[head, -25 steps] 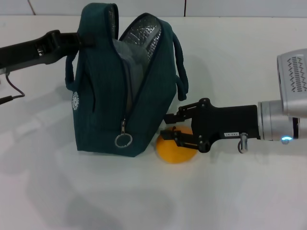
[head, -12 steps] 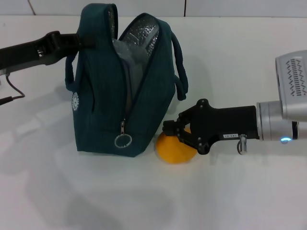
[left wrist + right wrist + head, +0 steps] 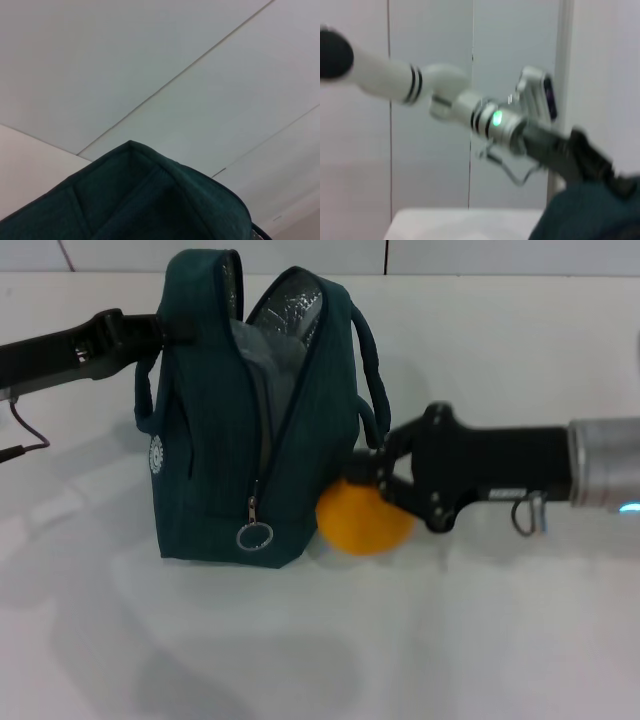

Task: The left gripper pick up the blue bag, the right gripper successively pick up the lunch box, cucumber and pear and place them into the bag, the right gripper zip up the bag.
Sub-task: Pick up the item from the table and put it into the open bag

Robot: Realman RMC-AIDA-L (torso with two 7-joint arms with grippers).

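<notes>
Blue bag [image 3: 235, 430] upright at centre-left, mouth gaping. Left gripper [image 3: 170, 328] at its far-left top edge; fingers nearly closed on it. Right gripper [image 3: 372, 478] pinches pear [image 3: 363, 519], just right of bag base.

The blue bag [image 3: 215, 430] is matt woven cloth lined with crinkled silvery foil and fitted with a shiny metal zipper ring [image 3: 252, 537], the pear [image 3: 362, 518] has smooth, dull orange skin, and the counter [image 3: 400, 640] is smooth matt white.
</notes>
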